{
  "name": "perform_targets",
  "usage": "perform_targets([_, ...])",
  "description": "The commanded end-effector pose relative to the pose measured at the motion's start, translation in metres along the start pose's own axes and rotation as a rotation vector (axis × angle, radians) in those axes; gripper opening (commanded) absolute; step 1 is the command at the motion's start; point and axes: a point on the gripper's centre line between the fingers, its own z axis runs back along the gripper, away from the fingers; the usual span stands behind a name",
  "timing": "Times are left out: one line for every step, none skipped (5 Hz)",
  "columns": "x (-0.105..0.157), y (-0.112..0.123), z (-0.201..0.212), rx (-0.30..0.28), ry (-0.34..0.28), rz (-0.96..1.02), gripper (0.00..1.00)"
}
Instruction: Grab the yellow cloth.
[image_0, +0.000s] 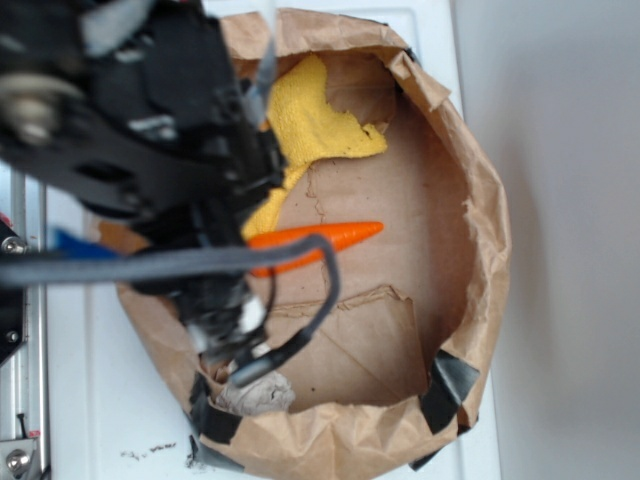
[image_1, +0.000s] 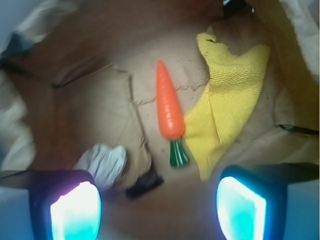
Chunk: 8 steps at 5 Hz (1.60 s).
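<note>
Tool (image_1: 157, 210) wide open, empty, above the bag floor; carrot (image_1: 169, 102) touches yellow cloth (image_1: 230, 95), so a centred drop may grab carrot instead.

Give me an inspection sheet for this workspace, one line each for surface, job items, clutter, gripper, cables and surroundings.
Surface: brown paper liner with raised crumpled walls, torn and creased floor, black tape at the rim.
Job's things: yellow cloth lies folded and flat on the liner, its edge touching the toy carrot; not gripped.
Clutter: orange toy carrot with green top; crumpled grey-white paper wad; small dark scrap beside the wad.
Grippers: gripper open, fingers apart, above the liner floor, holding nothing.
Cables: grey cable running across the arm, black cable looping beneath it.
Surroundings: white table under the liner, a few dark crumbs on it.
</note>
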Motion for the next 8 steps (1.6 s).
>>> perform_targets([0.010,0.000,-0.022,0.040,-0.104,-0.002,1.00])
perform_targets([0.025,0.004,-0.039,0.071,-0.132,0.036,1.00])
perform_targets([0.043,0.010,-0.055,0.098,-0.150,0.091,1.00])
perform_targets([0.048,0.020,-0.058,0.101,-0.145,0.121,1.00])
perform_targets([0.048,0.038,-0.058,0.128,-0.158,0.147,1.00])
perform_targets([0.047,0.056,-0.068,0.167,-0.202,0.177,1.00])
perform_targets([0.045,0.065,-0.081,0.226,-0.232,0.183,1.00])
perform_targets([0.048,0.069,-0.089,0.255,-0.227,0.198,1.00])
